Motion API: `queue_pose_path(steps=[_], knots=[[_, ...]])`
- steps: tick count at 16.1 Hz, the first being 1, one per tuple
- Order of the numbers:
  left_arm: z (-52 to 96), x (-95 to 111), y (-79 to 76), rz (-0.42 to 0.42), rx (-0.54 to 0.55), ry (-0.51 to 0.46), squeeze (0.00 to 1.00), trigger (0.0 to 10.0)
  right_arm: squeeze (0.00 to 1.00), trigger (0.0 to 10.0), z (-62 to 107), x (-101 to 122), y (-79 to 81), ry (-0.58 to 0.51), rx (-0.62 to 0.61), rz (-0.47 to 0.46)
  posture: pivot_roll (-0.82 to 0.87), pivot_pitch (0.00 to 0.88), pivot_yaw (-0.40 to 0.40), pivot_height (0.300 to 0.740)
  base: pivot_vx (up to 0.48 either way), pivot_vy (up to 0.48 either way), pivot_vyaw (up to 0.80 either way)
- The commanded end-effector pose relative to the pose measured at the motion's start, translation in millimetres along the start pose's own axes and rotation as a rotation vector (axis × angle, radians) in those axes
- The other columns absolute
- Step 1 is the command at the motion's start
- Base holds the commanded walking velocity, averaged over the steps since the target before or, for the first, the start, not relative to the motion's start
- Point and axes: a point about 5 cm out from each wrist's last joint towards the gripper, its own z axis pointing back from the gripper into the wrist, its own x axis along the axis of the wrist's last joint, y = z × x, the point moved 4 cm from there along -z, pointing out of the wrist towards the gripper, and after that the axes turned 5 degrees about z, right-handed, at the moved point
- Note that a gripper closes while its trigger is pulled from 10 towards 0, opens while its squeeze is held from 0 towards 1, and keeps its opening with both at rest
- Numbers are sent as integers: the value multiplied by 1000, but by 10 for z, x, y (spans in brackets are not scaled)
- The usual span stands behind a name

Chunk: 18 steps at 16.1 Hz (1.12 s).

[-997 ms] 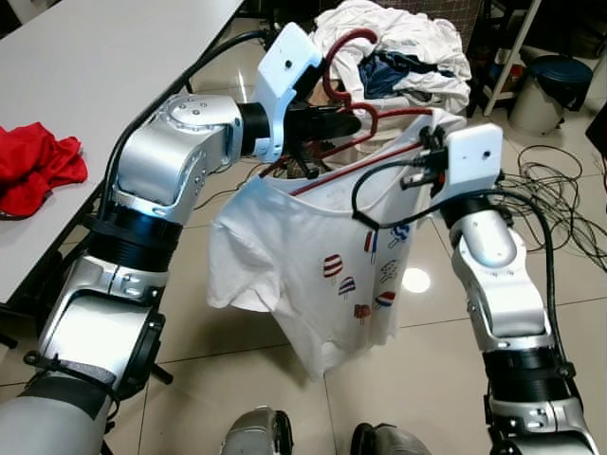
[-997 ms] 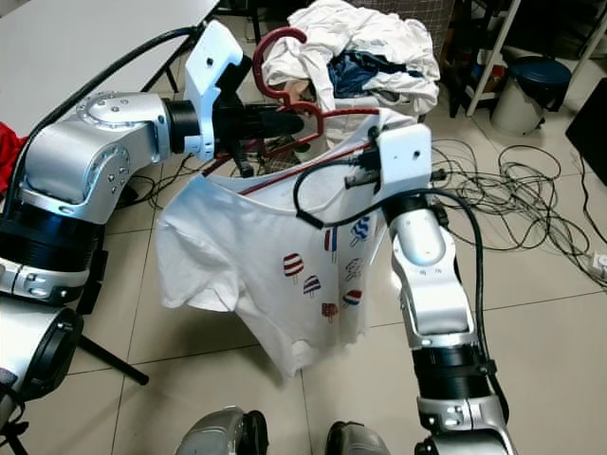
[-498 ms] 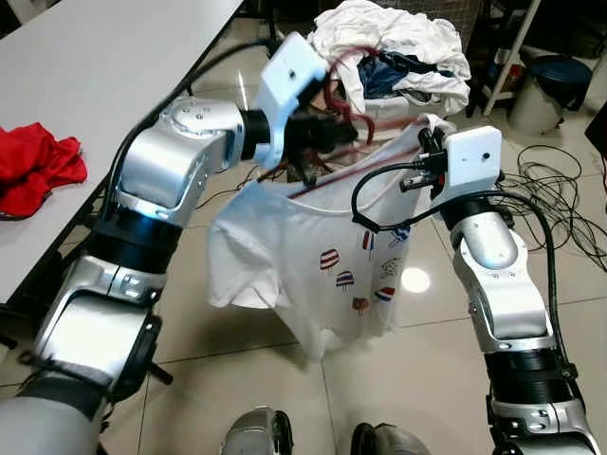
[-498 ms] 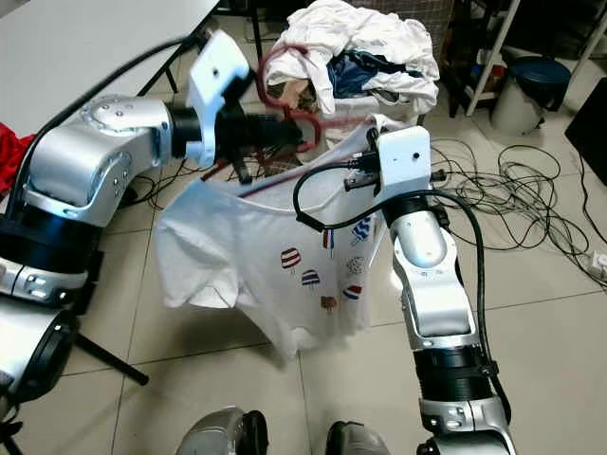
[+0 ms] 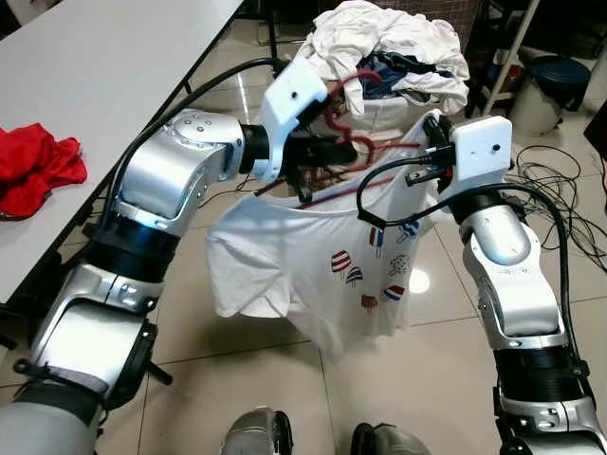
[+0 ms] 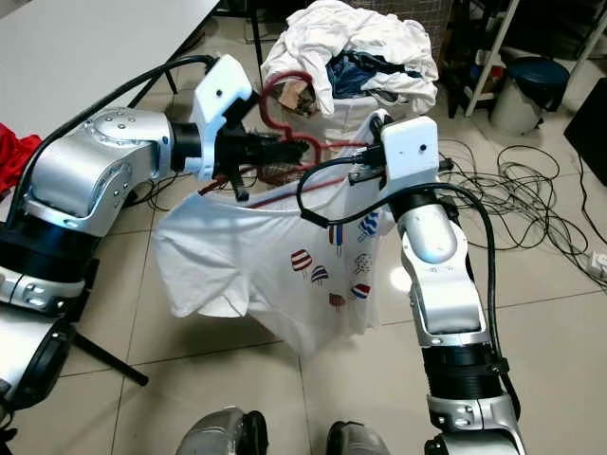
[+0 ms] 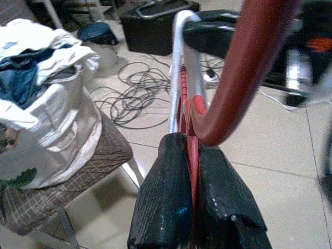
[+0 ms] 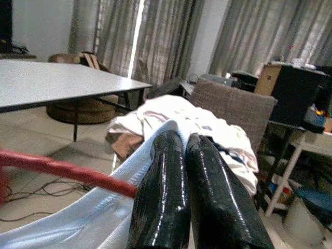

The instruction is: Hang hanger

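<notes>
A red hanger (image 5: 334, 102) is clamped at its neck by my left gripper (image 5: 347, 150), shut on it in front of my chest. In the left wrist view the hanger (image 7: 244, 62) curves up from between the left gripper's (image 7: 191, 155) pressed fingers. A white T-shirt (image 5: 313, 256) printed with small ice lollies hangs from the hanger's arms above the floor. My right gripper (image 5: 432, 131) is shut on the shirt's shoulder edge at the hanger's right end. The right wrist view has the pale cloth (image 8: 104, 218) pinched by that gripper (image 8: 184, 155), with the red bar (image 8: 67, 168) beside it.
A chair piled with white and blue laundry (image 5: 398, 47) stands just beyond the hanger. A grey table (image 5: 114, 66) with a red cloth (image 5: 33, 161) runs along the left. Cables (image 5: 560, 190) and a dark bin (image 5: 550, 90) lie on the tiled floor at the right.
My left gripper has moved down and a little right with the hanger. The shirt and my right gripper have shifted slightly right with it. Both grips are unchanged.
</notes>
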Motion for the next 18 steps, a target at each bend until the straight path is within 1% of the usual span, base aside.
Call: queue_pose_path(steps=[1, 3, 4, 7, 9, 10, 11, 12, 16, 17, 18], knots=[[41, 150, 102, -14, 60, -33, 0, 10000, 0, 0, 9, 139, 77, -57, 27, -4, -91, 39, 67, 740, 0, 0, 0], [55, 189, 259, 22, 157, -54, 0, 10000, 0, 0, 52, 127, 143, -54, 44, -8, -93, 38, 69, 740, 0, 0, 0], [62, 209, 286, 36, 167, -67, 0, 10000, 0, 0, 67, 118, 159, -51, 49, -9, -93, 38, 70, 740, 0, 0, 0], [44, 228, 242, 42, 141, -79, 0, 10000, 0, 0, 79, 114, 163, -52, 56, -1, -99, 29, 71, 740, 0, 0, 0], [31, 232, 245, 45, 144, -82, 0, 10000, 0, 0, 86, 119, 173, -54, 64, 0, -99, 25, 70, 740, 0, 0, 0], [27, 237, 247, 45, 144, -86, 0, 10000, 0, 627, 93, 113, 184, -52, 72, 9, -98, 24, 69, 740, 0, 0, 0], [30, 249, 235, 45, 135, -92, 0, 10000, 0, 7020, 98, 95, 182, -43, 71, 20, -98, 22, 69, 740, 0, 0, 0], [32, 257, 225, 42, 128, -94, 0, 10000, 1000, 10000, 98, 79, 178, -35, 71, 25, -98, 22, 69, 740, 0, 0, 0], [42, 246, 212, 38, 115, -92, 0, 10000, 1000, 10000, 163, -60, 215, 29, 132, 49, -97, 22, 69, 740, 0, 0, 0], [56, 248, 231, 41, 123, -94, 0, 10000, 1000, 10000, 256, -139, 210, 68, 154, 39, -97, 25, 68, 740, 0, 0, 0], [64, 251, 240, 43, 126, -97, 0, 10000, 1000, 10000, 319, -171, 205, 84, 169, 36, -99, 26, 72, 740, 0, 0, 0]])
